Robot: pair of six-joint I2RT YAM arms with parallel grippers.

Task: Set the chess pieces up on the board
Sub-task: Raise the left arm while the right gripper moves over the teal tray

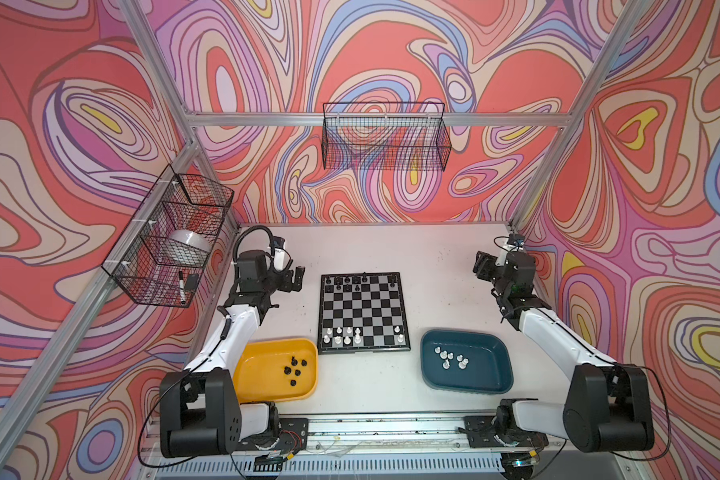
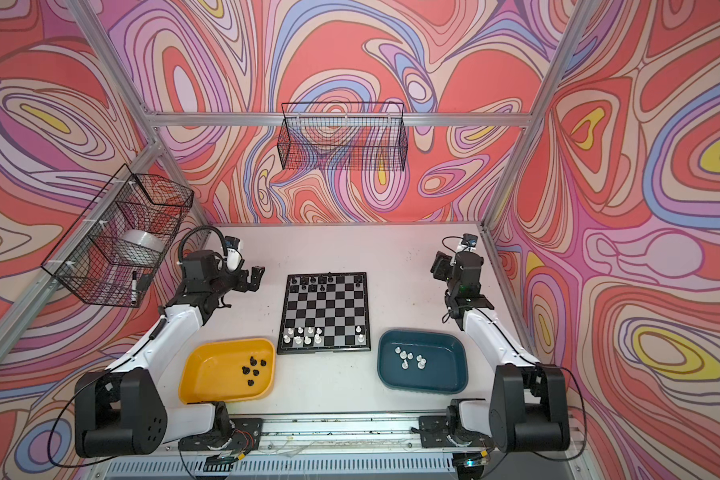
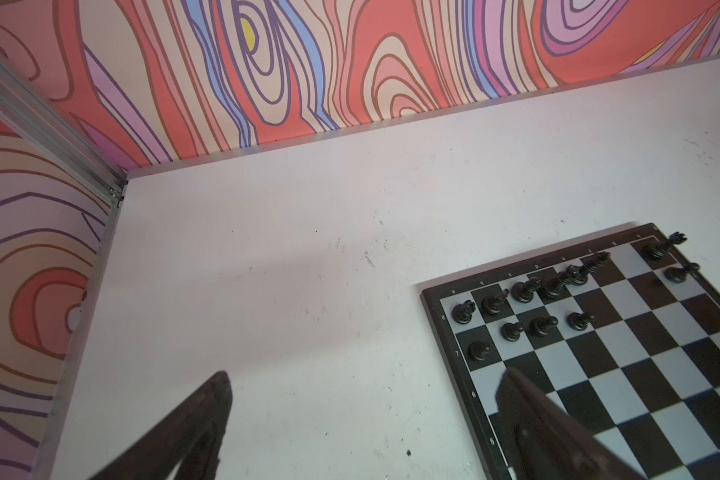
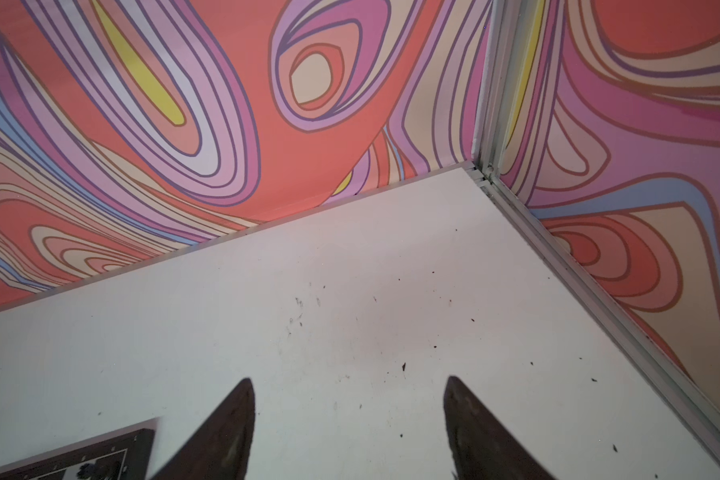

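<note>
Hanging wide open, the left gripper (image 3: pixel 366 374) shows both dark fingers (image 3: pixel 200 419) spread, with only bare white table (image 3: pixel 308 291) between them and nothing gripped. Just off one fingertip lies the board (image 3: pixel 641 374), its corner right beside the jaws, and that finger overlaps the board's edge in the left wrist view. Closest to those jaws stand the black chessmen (image 3: pixel 551 286), upright in the two rows along the board's far edge, with gaps among them.

Over to the right gripper (image 4: pixel 348 379): jaws parted too, empty, plain tabletop between the tips. A corner of the board (image 4: pixel 100 453) peeks in off to one side, clear of the fingers.

In both top views the left gripper (image 1: pixel 294 280) sits just beside the board's (image 1: pixel 364 309) far left corner. The right gripper (image 1: pixel 481 270) stands well apart from the far right corner, with open table between.

Further from both jaws, at the board's near edge, white chessmen (image 1: pixel 341 336) stand in two rows, most bunched on the left gripper's side, a pair on the right gripper's side. Back toward the arm bases, a yellow tray (image 1: pixel 258 374) behind the left gripper holds loose black chessmen (image 1: pixel 294 368). A teal tray (image 1: pixel 487 365) behind the right gripper holds loose white chessmen (image 1: pixel 449 358).

Out on the walls, a side basket (image 1: pixel 167 249) hangs beyond the left gripper with a marker (image 1: pixel 181 286) inside, and a back basket (image 1: pixel 385 137) hangs high beyond both.
</note>
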